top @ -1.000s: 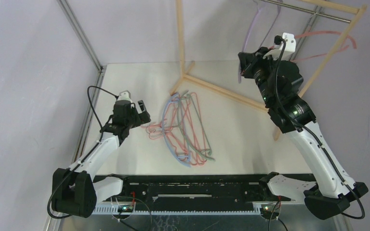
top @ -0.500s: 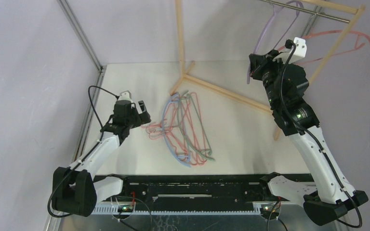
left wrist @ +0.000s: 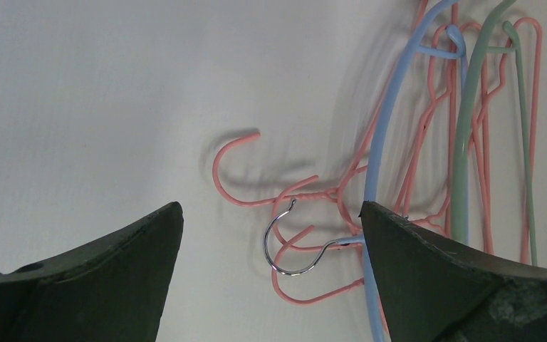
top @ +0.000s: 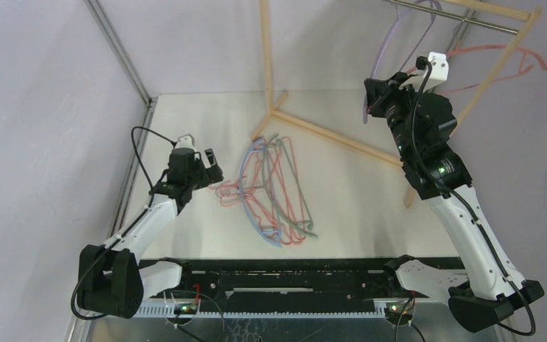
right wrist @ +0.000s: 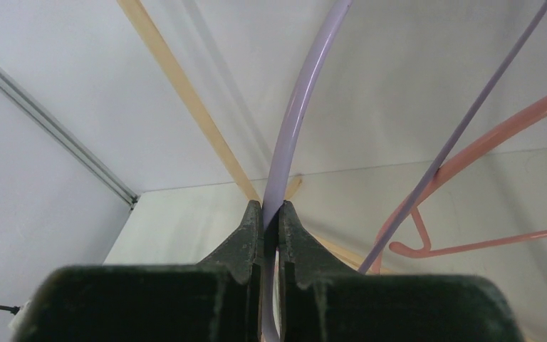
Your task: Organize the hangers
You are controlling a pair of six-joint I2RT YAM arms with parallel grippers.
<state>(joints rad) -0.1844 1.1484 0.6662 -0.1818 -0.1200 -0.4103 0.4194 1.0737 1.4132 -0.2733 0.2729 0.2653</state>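
A pile of hangers (top: 274, 189), pink wire, blue and grey-green, lies on the white table. My left gripper (top: 201, 165) is open just left of the pile, above the hooks. In the left wrist view a metal hook (left wrist: 292, 246) of the blue hanger (left wrist: 377, 157) and pink hooks (left wrist: 256, 171) lie between its fingers. My right gripper (top: 372, 96) is shut on a lilac hanger (top: 392, 39), held up at the metal rail (top: 456, 16); its arm shows in the right wrist view (right wrist: 299, 114). A salmon hanger (top: 502, 60) hangs on the rail, also in the right wrist view (right wrist: 484, 139).
The pale wooden rack frame (top: 327, 135) stands at the back right, its base bars on the table. A metal post (top: 117, 50) runs along the left wall. The table's left edge (top: 132, 185) is close to my left arm.
My right gripper moved a little right with the lilac hanger, then shifted slightly back left. The salmon hanger swung on the rail. My left arm has barely moved.
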